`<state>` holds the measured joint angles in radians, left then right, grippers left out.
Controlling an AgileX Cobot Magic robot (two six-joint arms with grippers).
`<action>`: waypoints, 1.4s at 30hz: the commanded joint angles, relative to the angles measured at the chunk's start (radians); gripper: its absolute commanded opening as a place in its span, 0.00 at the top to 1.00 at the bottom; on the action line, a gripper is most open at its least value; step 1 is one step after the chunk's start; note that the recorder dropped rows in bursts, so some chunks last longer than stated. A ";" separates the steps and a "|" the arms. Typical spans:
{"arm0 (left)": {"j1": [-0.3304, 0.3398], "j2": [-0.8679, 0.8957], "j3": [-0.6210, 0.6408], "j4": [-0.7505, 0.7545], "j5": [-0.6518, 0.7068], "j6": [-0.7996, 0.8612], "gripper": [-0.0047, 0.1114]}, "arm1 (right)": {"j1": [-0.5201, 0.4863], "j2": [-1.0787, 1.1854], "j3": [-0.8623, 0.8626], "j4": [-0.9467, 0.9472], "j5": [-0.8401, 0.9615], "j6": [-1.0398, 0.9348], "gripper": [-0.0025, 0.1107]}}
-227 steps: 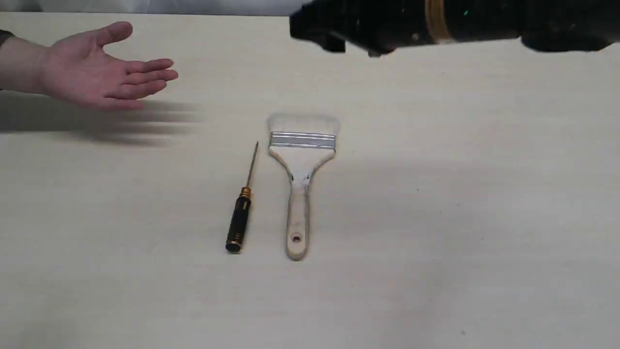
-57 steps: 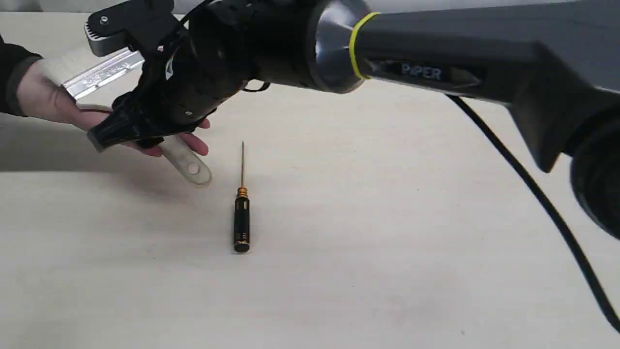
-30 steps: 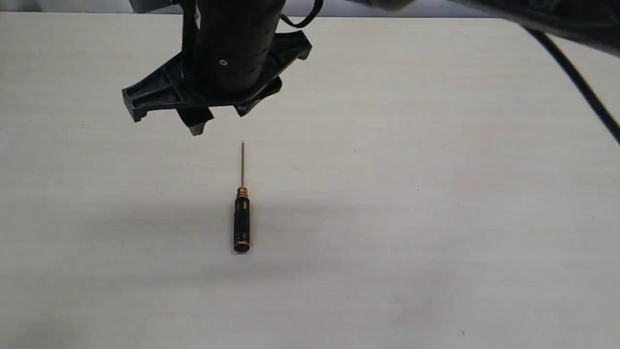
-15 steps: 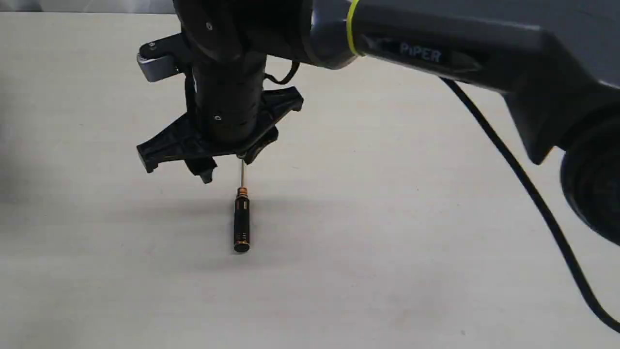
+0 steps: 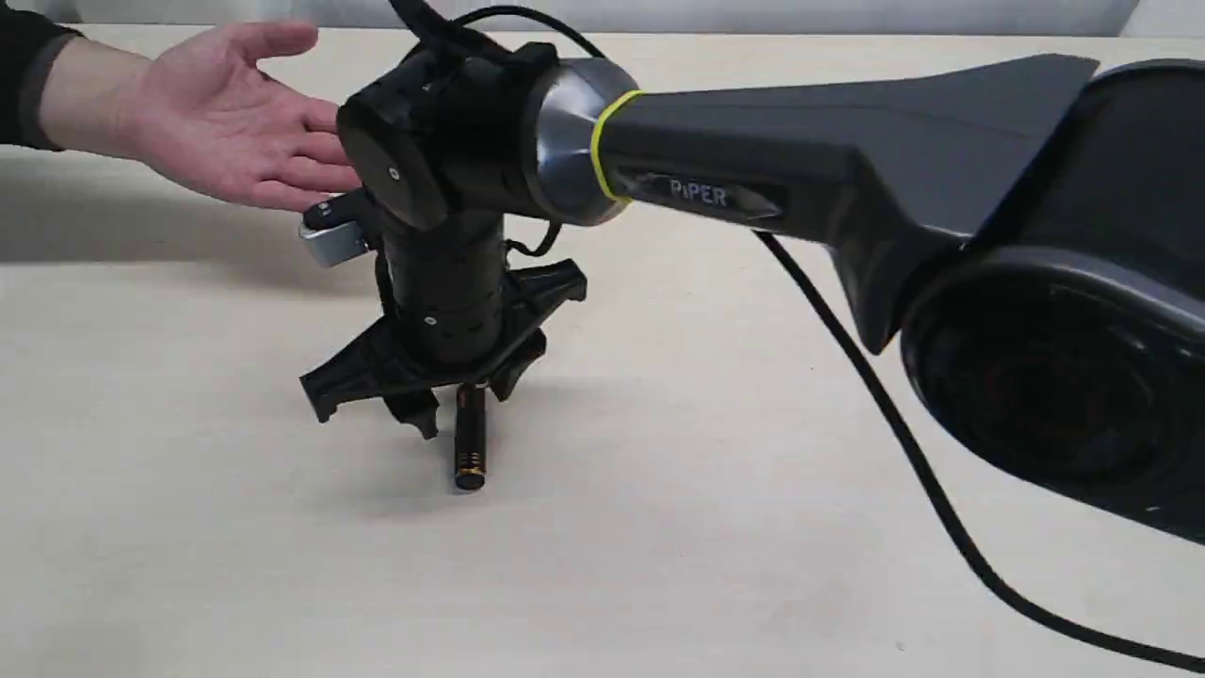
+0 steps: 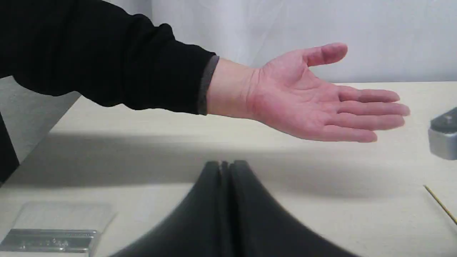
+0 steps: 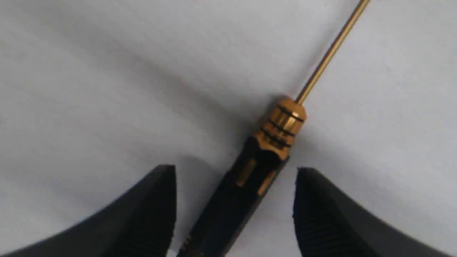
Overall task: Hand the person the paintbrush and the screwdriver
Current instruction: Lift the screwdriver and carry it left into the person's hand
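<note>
Right wrist view puts the screwdriver (image 7: 257,175) flat on the table (image 7: 89,89), its black handle running up between the two fingers of the right gripper (image 7: 234,171). The gripper stands spread, with a gap on either side of the handle and nothing pinched. The handle's long axis crosses that gap on a slant rather than square to it. The gold collar lies just beyond the fingertips, and the thin brass shaft points on away from the gripper. In the exterior view the tool lies lengthwise from near to far, butt end toward the camera, its shaft hidden behind the gripper that hangs low directly above it. The thing to be taken is therefore right under this arm, and a short drop and a squeeze across the handle look like all the pick needs, though the slant may twist it as the fingers meet. The left gripper (image 6: 225,166) is pressed together on nothing, well apart from the tool. The person's hand (image 5: 226,122) is held open, palm up, at the far left above the table. The paintbrush (image 6: 50,241) lies on the table by the left gripper, with only its ferrule and bristles showing.
</note>
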<state>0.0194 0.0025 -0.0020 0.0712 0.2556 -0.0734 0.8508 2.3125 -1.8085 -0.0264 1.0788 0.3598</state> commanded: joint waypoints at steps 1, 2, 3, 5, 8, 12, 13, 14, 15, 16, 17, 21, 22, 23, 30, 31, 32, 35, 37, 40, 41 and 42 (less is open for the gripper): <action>-0.008 -0.002 0.002 -0.001 -0.006 -0.002 0.96 | 0.000 0.013 -0.002 -0.012 -0.007 0.003 0.51; -0.008 -0.002 0.002 -0.001 -0.006 -0.002 0.96 | 0.000 0.020 -0.002 -0.016 -0.007 0.003 0.51; -0.008 -0.002 0.002 -0.001 -0.006 -0.002 0.96 | 0.000 0.023 -0.002 -0.016 -0.007 0.003 0.51; -0.008 -0.002 0.002 -0.001 -0.006 -0.002 0.96 | 0.000 0.030 -0.002 -0.016 -0.007 0.003 0.53; -0.008 -0.002 0.002 -0.001 -0.006 -0.002 0.96 | 0.000 0.034 -0.002 -0.019 -0.007 0.003 0.64; -0.008 -0.002 0.002 -0.001 -0.006 -0.002 0.96 | 0.000 0.034 -0.002 -0.043 -0.007 0.003 0.83; -0.008 -0.002 0.002 -0.001 -0.006 -0.002 0.96 | 0.000 0.034 -0.002 -0.043 -0.005 0.001 0.86; -0.008 -0.002 0.002 -0.001 -0.006 -0.002 0.96 | 0.000 0.034 -0.002 -0.046 -0.003 -0.003 0.90; -0.008 -0.002 0.002 -0.001 -0.006 -0.002 0.96 | 0.000 0.034 -0.002 -0.051 -0.001 -0.008 0.93; -0.008 -0.002 0.002 -0.001 -0.006 -0.002 0.96 | 0.000 0.034 -0.002 -0.051 0.001 -0.010 0.94; -0.008 -0.002 0.002 -0.001 -0.006 -0.002 0.96 | 0.000 0.034 -0.002 -0.053 0.001 -0.015 0.94; -0.008 -0.002 0.002 -0.001 -0.006 -0.002 0.96 | 0.002 0.021 -0.002 -0.048 0.021 -0.034 0.94; -0.008 -0.002 0.002 -0.001 -0.006 -0.002 0.96 | 0.004 0.012 -0.002 -0.048 0.031 -0.042 0.94; -0.008 -0.002 0.002 -0.003 -0.004 -0.002 0.96 | 0.010 0.003 -0.004 -0.048 0.042 -0.058 0.94; -0.008 -0.002 0.002 -0.003 -0.004 -0.002 0.96 | 0.046 -0.105 -0.004 -0.041 0.067 -0.126 0.94; -0.008 -0.002 0.002 -0.003 -0.004 -0.002 0.96 | 0.048 -0.126 -0.004 -0.043 0.067 -0.136 0.94; -0.008 -0.002 0.002 -0.003 -0.004 -0.002 0.96 | 0.048 -0.146 -0.004 -0.041 0.060 -0.141 0.94; -0.008 -0.002 0.002 -0.003 -0.004 -0.002 0.96 | 0.050 -0.206 -0.004 -0.046 0.019 -0.143 0.94; -0.008 -0.002 0.002 -0.003 -0.004 -0.002 0.96 | 0.050 -0.239 -0.004 -0.050 -0.048 -0.143 0.94; -0.008 -0.002 0.002 -0.003 -0.004 -0.002 0.96 | 0.050 -0.266 -0.006 -0.061 -0.167 -0.151 0.94; -0.008 -0.002 0.002 -0.003 -0.004 -0.002 0.96 | 0.050 -0.266 -0.006 -0.065 -0.215 -0.167 0.94; -0.008 -0.002 0.002 -0.003 -0.004 -0.002 0.96 | 0.050 -0.266 -0.006 -0.068 -0.263 -0.172 0.94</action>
<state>0.0194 0.0025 -0.0020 0.0712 0.2556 -0.0734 0.9010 2.0571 -1.8116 -0.0805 0.8992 0.2095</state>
